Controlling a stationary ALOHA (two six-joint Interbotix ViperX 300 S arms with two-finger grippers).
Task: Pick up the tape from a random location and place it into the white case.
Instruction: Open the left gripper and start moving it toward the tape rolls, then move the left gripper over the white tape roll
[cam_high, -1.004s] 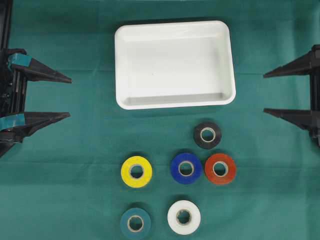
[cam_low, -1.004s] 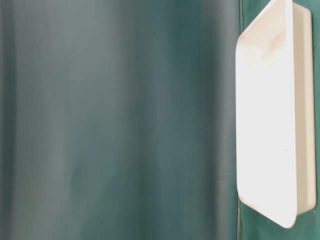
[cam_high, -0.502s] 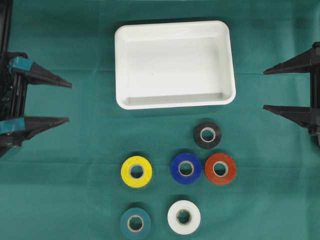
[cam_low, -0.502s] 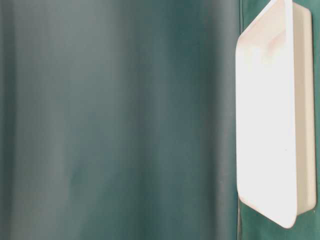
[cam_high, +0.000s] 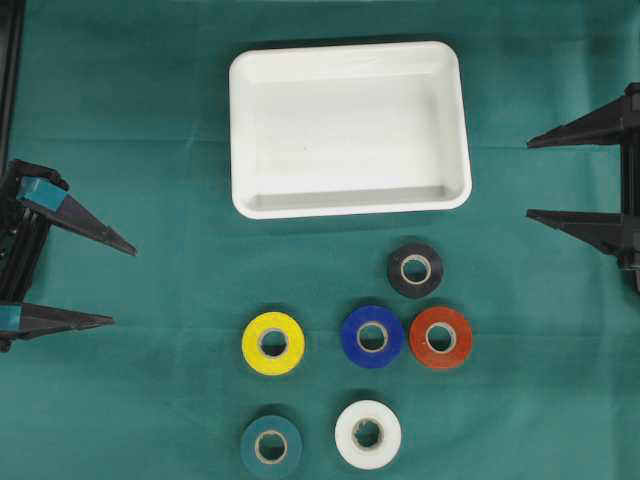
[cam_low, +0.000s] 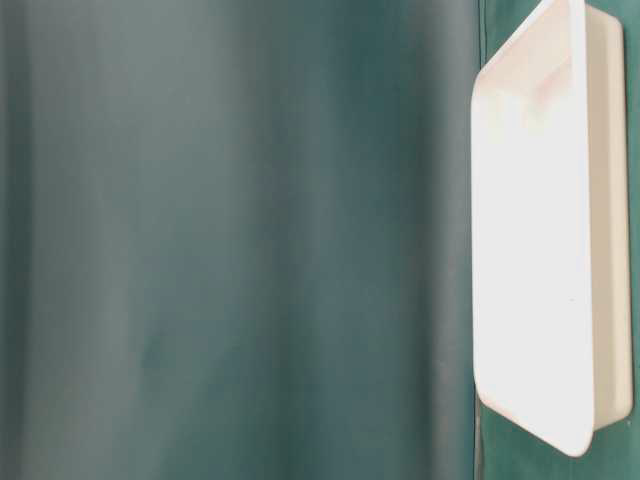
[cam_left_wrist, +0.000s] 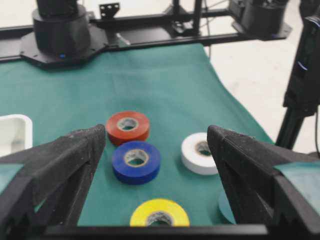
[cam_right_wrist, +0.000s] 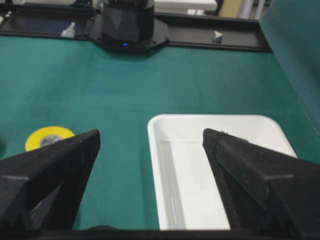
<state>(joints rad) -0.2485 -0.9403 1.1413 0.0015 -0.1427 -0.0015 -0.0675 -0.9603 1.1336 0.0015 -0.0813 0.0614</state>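
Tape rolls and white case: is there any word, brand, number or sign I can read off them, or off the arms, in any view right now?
None can be read.
Tape rolls, such as the blue roll and the white roll: plain sides and bare cores, no print.
White case: blank.
Left gripper and right gripper: no markings visible; only plain teal patches on the left one.

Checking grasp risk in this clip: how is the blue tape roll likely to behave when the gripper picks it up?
The blue tape roll lies flat on its face, so it probably will not roll away. It looks like a stiff wound ring, likely holding shape under the jaws. The red roll sits right beside it and might get nudged.
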